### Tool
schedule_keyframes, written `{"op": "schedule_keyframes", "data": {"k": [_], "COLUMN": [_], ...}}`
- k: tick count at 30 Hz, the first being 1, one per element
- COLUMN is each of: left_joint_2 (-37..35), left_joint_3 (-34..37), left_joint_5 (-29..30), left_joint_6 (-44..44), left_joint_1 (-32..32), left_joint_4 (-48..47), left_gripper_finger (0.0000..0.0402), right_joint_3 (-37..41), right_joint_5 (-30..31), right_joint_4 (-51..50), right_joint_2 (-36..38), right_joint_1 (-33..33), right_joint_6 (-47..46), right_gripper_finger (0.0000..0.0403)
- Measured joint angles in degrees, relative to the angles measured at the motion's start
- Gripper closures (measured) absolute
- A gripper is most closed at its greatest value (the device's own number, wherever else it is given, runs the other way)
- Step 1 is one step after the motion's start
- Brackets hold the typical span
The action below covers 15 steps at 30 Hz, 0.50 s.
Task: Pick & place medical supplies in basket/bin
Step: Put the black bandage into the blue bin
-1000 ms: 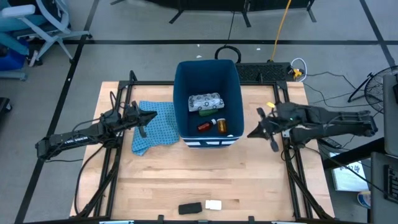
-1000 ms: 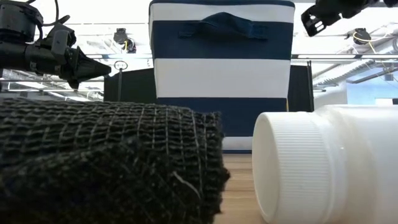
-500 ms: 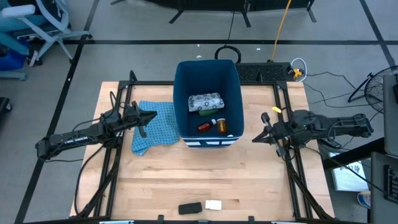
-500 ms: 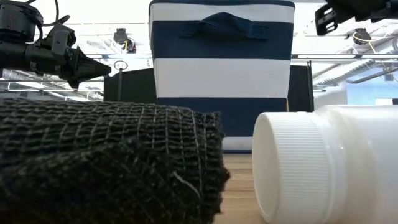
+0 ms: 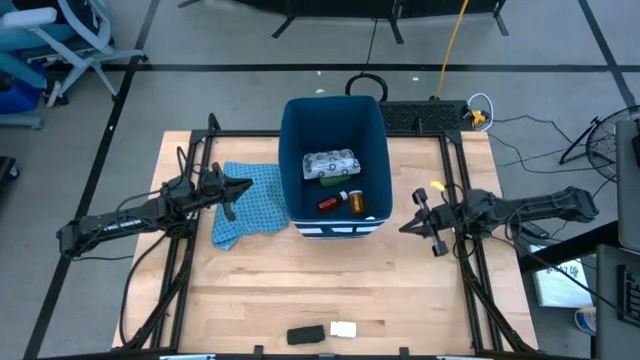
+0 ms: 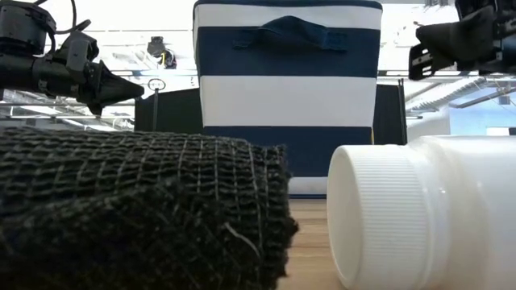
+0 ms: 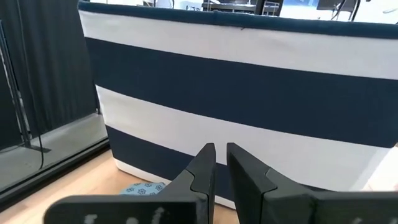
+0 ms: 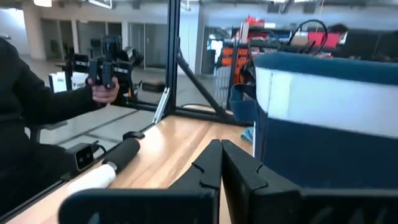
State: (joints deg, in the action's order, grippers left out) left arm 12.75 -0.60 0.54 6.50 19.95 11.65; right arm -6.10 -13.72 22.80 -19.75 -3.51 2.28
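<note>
A: Logging positions. The bin [image 5: 333,110] stands at the middle of the far edge of the surface [image 5: 330,280]. Inside, seen from above: white packet [image 5: 331,162], green oblong [image 5: 330,180], red piece [image 5: 328,203], orange bottle [image 5: 356,202].

B: Items outside the bin?

A: The black oblong [image 5: 306,335] and the white block [image 5: 343,329] lie side by side at the middle of the near edge, just beside each other. In the low view the black one [image 6: 137,209] shows a mesh texture, and the white one [image 6: 423,211] reads as a ribbed-cap container on its side.

B: Left gripper?

A: The left gripper [image 5: 243,186] hangs over the blue cloth [image 5: 250,205] by the left edge, beside the bin's left wall and apart from it. Fingers [image 7: 205,165] nearly closed, a thin slit between them, holding nothing; the wrist view faces the bin's striped wall [image 7: 249,93].

B: Right gripper?

A: The right gripper [image 5: 408,224] is near the right edge, just off the bin's near right corner, not touching it. Fingers [image 8: 211,163] [image 6: 439,44] pressed together, nothing between them. In the low view it sits high, right of the bin.

B: Anything else?

A: A person's hand [image 8: 104,92] holding a dark device shows beyond the surface in the right wrist view.
</note>
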Motion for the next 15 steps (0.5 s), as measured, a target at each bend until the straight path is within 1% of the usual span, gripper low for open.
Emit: {"op": "schedule_keyframes", "data": {"k": [4,10,13,15], "left_joint_2": [0.0,0.0,0.0,0.0], "left_joint_3": [0.0,0.0,0.0,-0.3], "left_joint_5": [-0.5,-1.6,-4.7,-9.8], "left_joint_6": [0.0,-2.0,0.3,1.1], "left_joint_1": [0.0,-0.1,-0.1,-0.7], "left_joint_4": [-0.8,-3.4,-1.9,-1.3], "left_gripper_finger": [0.036,0.036,0.036,0.036], "right_joint_3": [3.3,3.9,3.9,4.0], "right_joint_5": [0.1,0.0,0.0,0.0], "right_joint_4": [5.5,5.3,5.8,5.7], "right_joint_2": [0.0,0.0,0.0,0.0], "right_joint_1": [0.0,0.9,0.9,0.9], "right_joint_6": [0.2,0.3,0.9,1.3], "right_gripper_finger": [0.0403,0.0403,0.0403,0.0403]}}
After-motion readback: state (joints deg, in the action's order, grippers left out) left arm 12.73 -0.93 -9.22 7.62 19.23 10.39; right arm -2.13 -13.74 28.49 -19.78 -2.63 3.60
